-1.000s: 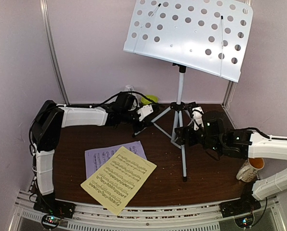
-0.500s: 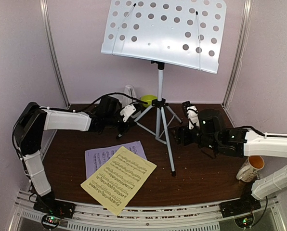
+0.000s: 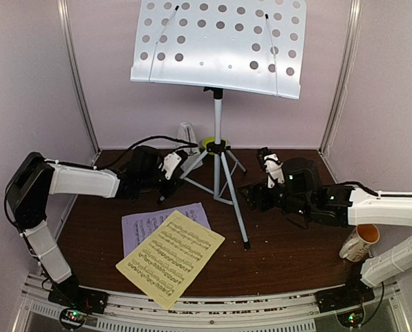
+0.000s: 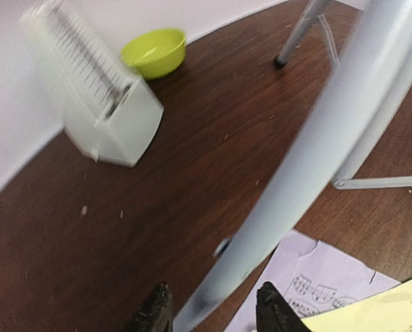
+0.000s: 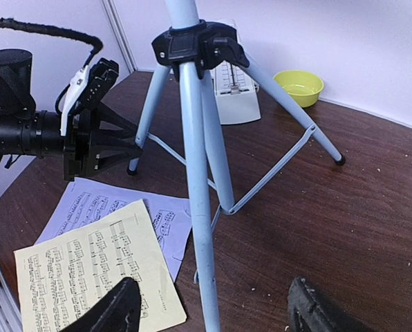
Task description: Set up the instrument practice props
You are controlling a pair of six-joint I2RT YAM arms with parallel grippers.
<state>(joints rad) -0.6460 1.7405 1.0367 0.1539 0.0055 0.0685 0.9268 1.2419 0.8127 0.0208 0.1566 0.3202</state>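
Note:
The music stand's white perforated desk [image 3: 216,45] stands upright on its grey tripod [image 3: 218,173] at the back middle of the table. My left gripper [image 3: 178,173] is low at the tripod's left leg [image 4: 310,152]. That leg runs between its parted fingers [image 4: 154,315], with a gap on the right side. My right gripper [image 3: 256,176] is open wide just right of the tripod, and the front leg [image 5: 206,263] shows between its jaws untouched. The yellow sheet [image 3: 171,257] lies partly over the lilac sheet [image 3: 145,225] at the front left. The white metronome [image 4: 102,104] stands by the back wall.
A small green bowl [image 3: 209,143] sits at the back wall right of the metronome. A white mug with an orange inside [image 3: 360,242] stands at the right edge beside my right arm. Walls close the table at the back and both sides.
The stand has shifted left and now stands straighter. My left gripper moved left with the leg and loosened its jaws. The right gripper followed a little to the left.

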